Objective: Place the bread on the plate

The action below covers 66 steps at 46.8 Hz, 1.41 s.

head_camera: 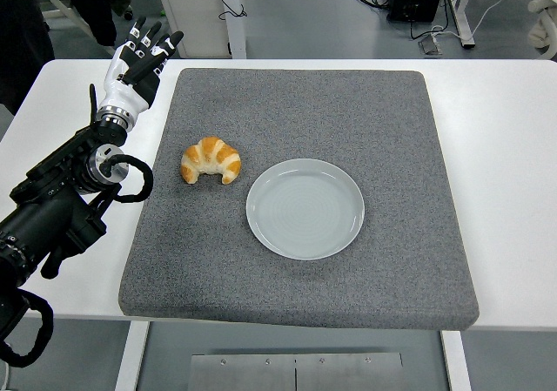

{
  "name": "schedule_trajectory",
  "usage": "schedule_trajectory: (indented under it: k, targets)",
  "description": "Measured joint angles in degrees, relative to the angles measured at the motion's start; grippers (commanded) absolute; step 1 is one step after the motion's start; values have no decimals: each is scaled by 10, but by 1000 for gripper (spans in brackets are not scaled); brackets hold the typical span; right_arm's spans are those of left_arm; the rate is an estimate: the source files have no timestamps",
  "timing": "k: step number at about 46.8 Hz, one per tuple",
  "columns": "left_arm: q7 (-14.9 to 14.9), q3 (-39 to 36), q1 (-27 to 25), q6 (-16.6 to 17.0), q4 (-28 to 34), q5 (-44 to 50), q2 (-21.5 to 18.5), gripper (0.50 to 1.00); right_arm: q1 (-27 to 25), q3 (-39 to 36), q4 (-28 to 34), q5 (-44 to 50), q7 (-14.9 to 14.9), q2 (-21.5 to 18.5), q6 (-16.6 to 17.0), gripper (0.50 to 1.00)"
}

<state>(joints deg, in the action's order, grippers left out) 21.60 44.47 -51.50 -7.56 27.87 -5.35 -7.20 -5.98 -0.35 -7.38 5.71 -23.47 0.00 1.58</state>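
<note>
Bread (211, 160) in the shape of a small croissant, golden brown with paler stripes across its back, lies on the left part of a grey mat (348, 104), its curved tips pointing toward the near edge. Just to its right, apart from it, sits a round pale grey-blue plate (305, 208) with nothing on it, near the mat's middle. The mat covers most of the white worktop (505, 147), leaving bare strips at the left and right.

The left hand (139, 58) hovers over the worktop's far left, beyond the mat's far left corner and well apart from the bread; its fingers (153, 37) are stretched out and released, holding nothing. Its black arm (61, 199) runs along the mat's left edge. Nothing lies between bread and plate, and the mat's right half and near part are open.
</note>
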Motion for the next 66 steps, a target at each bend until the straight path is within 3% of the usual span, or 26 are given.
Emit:
schedule_trajectory:
  k: [43,59,66]
  targets:
    - [-3,-1,-5,1,0,-6,0,971,0,0,0,0,0,0,0,1000]
    - [-19,-14,-29,9,3,-37,-18,969,0,0,0,0,0,0,0,1000]
    - [-41,-32,-35,20,22,-59,-41,965,0,0,0,0,0,0,0,1000]
